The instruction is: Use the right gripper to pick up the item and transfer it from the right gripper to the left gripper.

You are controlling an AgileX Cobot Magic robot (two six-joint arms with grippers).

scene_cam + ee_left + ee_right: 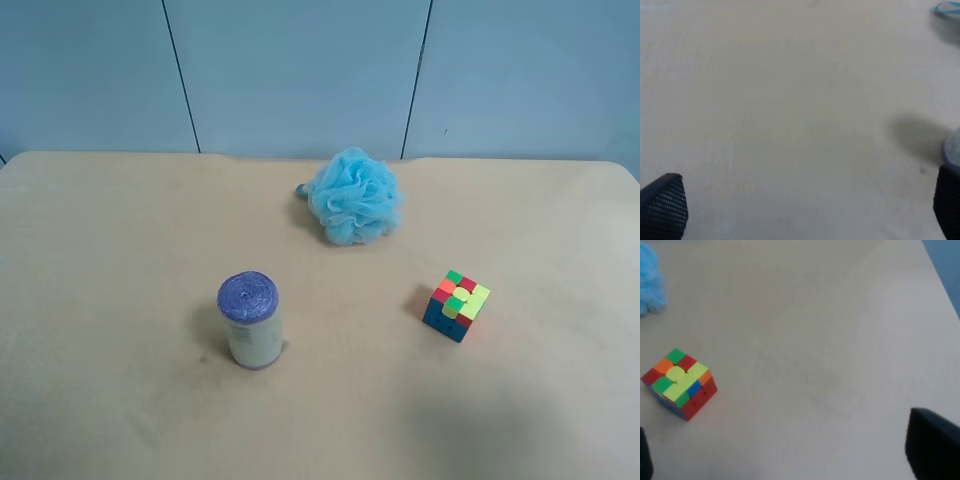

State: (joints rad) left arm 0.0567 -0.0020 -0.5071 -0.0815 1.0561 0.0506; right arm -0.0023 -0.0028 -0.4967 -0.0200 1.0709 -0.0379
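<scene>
The item, a small puzzle cube (457,305) with red, green, yellow and orange squares, rests on the beige table right of centre. The right wrist view shows the cube (680,382) lying ahead of the right gripper (790,457) and off to one side, well apart from it. That gripper's black fingertips (932,447) stand wide apart, open and empty. The left gripper (805,207) also stands open over bare table, one textured fingertip (664,205) at each side of its view. Neither arm appears in the exterior high view.
A fluffy light-blue bath pouf (354,197) sits at the back centre of the table (120,230). A white cylinder with a purple top (250,320) stands upright left of centre; its edge (952,150) shows in the left wrist view.
</scene>
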